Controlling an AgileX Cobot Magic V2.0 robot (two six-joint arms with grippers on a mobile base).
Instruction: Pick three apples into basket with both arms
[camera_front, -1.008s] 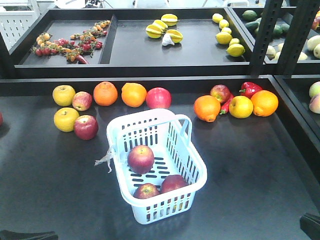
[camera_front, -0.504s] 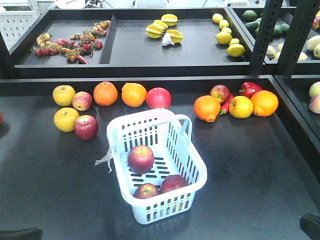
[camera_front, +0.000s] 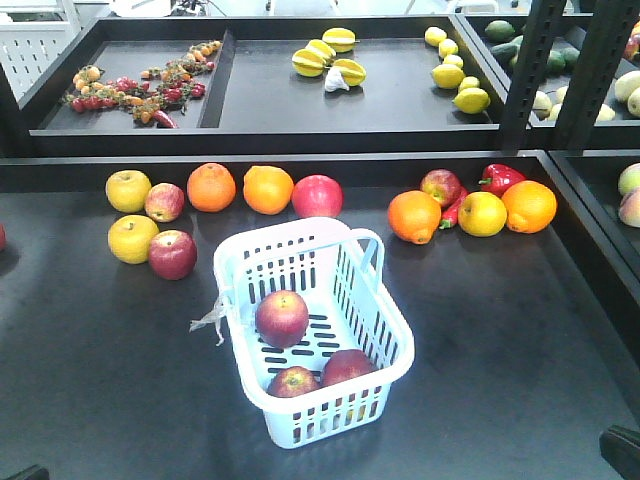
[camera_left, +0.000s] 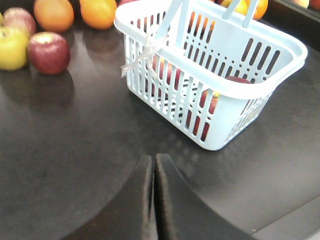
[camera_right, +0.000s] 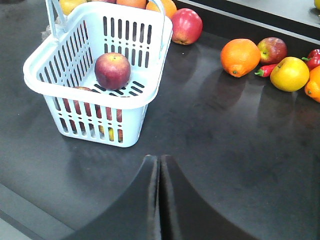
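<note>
Inside the basket (camera_front: 390, 345) three apples (camera_front: 282, 318) are sitting; they're looking firm, smooth, best grabbed around the middle. Left gripper (camera_left: 153, 172) and right gripper (camera_right: 159, 172) are hanging closed, empty.

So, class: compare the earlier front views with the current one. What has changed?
Only the dark arm piece at the bottom-left edge has slid almost out of frame. The basket, its three apples and the fruit on the table stayed put. Both pincers are shut.
</note>
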